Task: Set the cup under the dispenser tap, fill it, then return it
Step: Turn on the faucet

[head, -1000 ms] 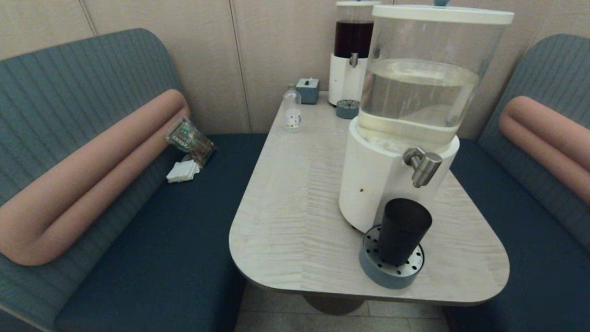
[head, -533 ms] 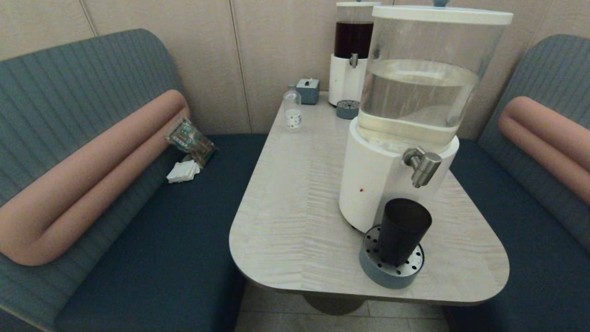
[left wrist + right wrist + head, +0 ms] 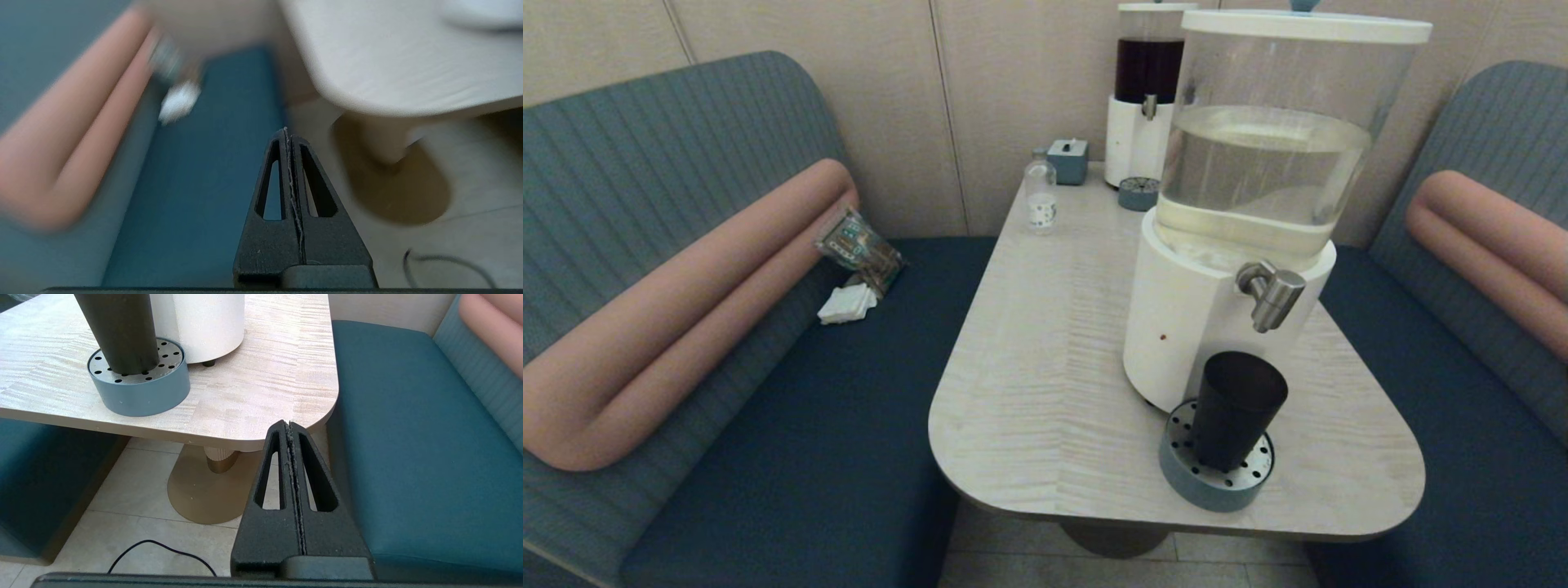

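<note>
Cup point(image 3: 1237, 408) stands upright on the perforated drip tray point(image 3: 1215, 482), touching nothing else, against the dispenser's point(image 3: 1241, 204) white base — but the tap point(image 3: 1272, 294) seems to point slightly to its right, so a pour might clip the rim or splash onto the surface point(image 3: 1045, 367). Tray sits near the front edge; a clumsy sideways grab could tip the tall, narrow cup or shove the tray off. Both arms hang low, off the surface: right gripper point(image 3: 289, 425) below the front corner, left gripper point(image 3: 286, 131) over the bench, jaws pressed together on each, holding nothing.
</note>
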Motion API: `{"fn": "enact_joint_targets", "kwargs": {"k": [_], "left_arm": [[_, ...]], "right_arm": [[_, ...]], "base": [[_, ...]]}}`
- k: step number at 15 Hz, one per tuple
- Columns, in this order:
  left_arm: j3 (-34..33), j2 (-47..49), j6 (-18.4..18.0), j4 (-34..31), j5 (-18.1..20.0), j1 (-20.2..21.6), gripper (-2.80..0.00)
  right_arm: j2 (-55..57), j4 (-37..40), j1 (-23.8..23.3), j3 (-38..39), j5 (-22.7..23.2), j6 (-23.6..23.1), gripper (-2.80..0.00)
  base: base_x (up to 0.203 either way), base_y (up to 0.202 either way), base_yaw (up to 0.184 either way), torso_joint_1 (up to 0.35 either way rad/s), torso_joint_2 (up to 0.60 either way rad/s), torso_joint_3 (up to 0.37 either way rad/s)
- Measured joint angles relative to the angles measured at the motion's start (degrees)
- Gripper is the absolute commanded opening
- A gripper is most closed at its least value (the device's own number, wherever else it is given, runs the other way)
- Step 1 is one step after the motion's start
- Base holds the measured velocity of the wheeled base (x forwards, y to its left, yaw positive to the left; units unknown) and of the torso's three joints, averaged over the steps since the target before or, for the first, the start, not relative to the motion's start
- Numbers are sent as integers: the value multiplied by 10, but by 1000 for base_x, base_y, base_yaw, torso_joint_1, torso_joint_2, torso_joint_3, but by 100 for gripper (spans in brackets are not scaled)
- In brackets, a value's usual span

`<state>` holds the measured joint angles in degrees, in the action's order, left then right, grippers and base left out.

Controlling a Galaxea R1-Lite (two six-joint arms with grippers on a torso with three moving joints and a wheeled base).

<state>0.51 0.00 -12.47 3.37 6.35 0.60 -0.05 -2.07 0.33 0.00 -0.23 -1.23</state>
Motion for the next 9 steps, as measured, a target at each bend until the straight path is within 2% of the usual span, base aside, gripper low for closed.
{"fn": "enact_joint_targets", "kwargs": {"k": [1, 2, 4, 9], "left_arm": [[-1, 0, 7, -29, -32, 0, -280], [-2, 0, 13, -49, -42, 0, -280], [-1, 0, 30, -67, -45, 0, -280], [-2, 0, 34, -69, -47, 0, -280]], "right_arm": [[0, 0, 0, 0, 0, 0, -280], [0, 0, 0, 0, 0, 0, -280], [0, 0, 0, 0, 0, 0, -280], [0, 1, 0, 0, -1, -7, -280]], "base": [[0, 0, 0, 0, 0, 0], [0, 0, 0, 0, 0, 0], [0, 0, 0, 0, 0, 0], [0, 0, 0, 0, 0, 0]]}}
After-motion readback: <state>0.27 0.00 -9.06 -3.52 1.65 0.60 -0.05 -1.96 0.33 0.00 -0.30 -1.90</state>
